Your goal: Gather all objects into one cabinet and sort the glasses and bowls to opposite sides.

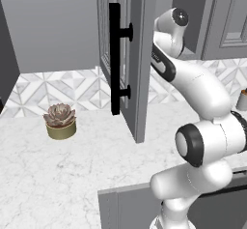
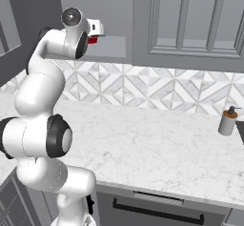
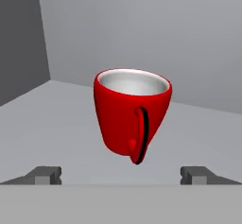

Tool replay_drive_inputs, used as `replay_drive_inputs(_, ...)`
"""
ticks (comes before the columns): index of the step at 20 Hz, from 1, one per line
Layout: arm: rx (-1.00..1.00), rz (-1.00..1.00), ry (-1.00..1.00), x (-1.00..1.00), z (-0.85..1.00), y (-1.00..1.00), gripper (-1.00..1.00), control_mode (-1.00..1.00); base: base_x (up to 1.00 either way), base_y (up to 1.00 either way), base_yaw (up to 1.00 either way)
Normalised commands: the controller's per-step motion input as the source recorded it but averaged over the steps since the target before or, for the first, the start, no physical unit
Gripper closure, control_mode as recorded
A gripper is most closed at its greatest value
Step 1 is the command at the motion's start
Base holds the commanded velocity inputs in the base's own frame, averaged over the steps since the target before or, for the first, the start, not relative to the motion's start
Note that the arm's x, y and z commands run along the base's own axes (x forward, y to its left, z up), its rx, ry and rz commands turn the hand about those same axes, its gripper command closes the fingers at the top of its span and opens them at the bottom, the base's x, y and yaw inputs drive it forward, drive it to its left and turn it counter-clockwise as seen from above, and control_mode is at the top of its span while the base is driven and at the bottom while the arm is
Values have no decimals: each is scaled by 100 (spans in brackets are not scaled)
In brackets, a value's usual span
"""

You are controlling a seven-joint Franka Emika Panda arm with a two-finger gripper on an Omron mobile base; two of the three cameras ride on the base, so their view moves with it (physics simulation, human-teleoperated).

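Observation:
A red mug (image 3: 131, 116) with a white inside stands upright on the grey floor of the cabinet (image 3: 56, 119), its handle turned toward the hand. My gripper (image 3: 121, 176) is open. Its two fingertips (image 3: 45, 175) sit wide apart just short of the mug and touch nothing. From the right base view the hand (image 2: 96, 28) reaches into the open wall cabinet (image 2: 110, 48), and a sliver of the red mug (image 2: 92, 40) shows at it. The cabinet's grey door (image 1: 137, 64) stands swung open with its long black bar handle (image 1: 115, 59).
A potted succulent (image 1: 60, 121) sits on the marble counter (image 1: 58, 175) to the left of the open door. A soap dispenser (image 2: 228, 121) stands on the counter far right. A closed barred wall cabinet (image 2: 190, 20) hangs to the right of the open one.

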Motion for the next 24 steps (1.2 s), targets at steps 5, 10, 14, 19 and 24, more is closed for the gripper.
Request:
replay_drive_inputs(5,0,0,0,25,2,-2,-100,-100,0,0,0)
replay_drive_inputs(10,0,0,0,14,1,0,-100,-100,0,0,0)
replay_drive_inputs(14,0,0,0,11,0,-6,-100,-100,0,0,0)
replay_drive_inputs(19,0,0,0,2,0,-17,-100,-100,0,0,0)
replay_drive_inputs(24,0,0,0,8,0,-3,-100,-100,0,0,0)
